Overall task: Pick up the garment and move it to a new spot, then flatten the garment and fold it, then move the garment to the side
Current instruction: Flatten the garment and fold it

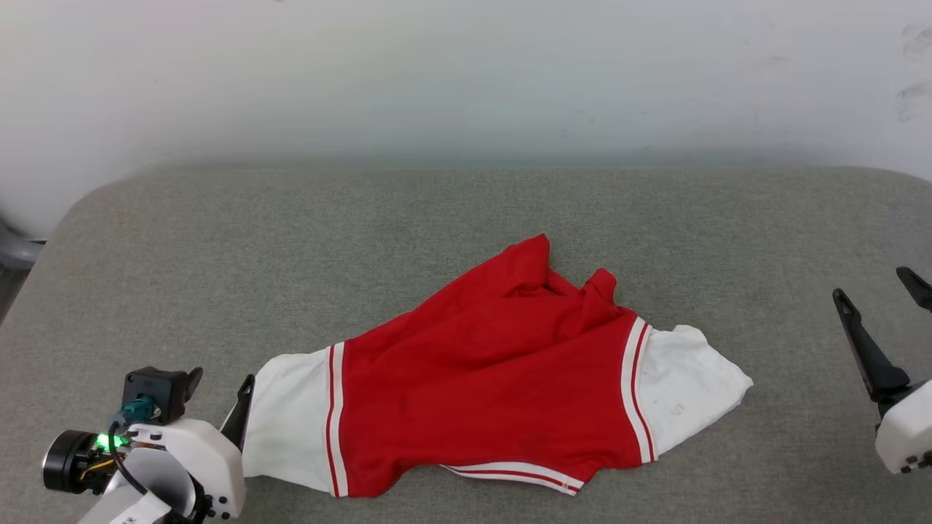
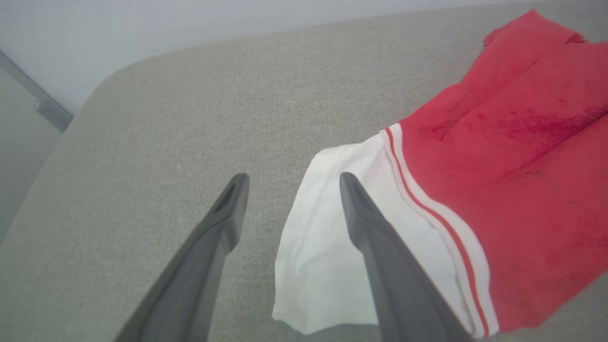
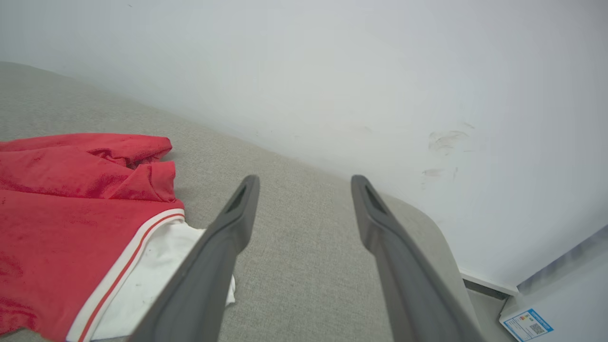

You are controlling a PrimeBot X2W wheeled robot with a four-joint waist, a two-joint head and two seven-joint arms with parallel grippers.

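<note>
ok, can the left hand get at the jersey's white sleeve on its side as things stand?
Probably yes. The left hand is open right at that white sleeve, one finger over its edge, with nothing between them. The sleeve lies flat on the grey fabric surface.

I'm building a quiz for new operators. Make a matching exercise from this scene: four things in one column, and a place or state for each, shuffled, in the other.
Things
1 garment
2 left gripper
3 right gripper
4 blue-edged label

Places or states
a jaws open, apart from the garment, over bare grey surface
b off the surface, past its rounded corner
c lies rumpled on the surface
d jaws open at a white sleeve edge

Pairs: 1-c, 2-d, 3-a, 4-b
</note>
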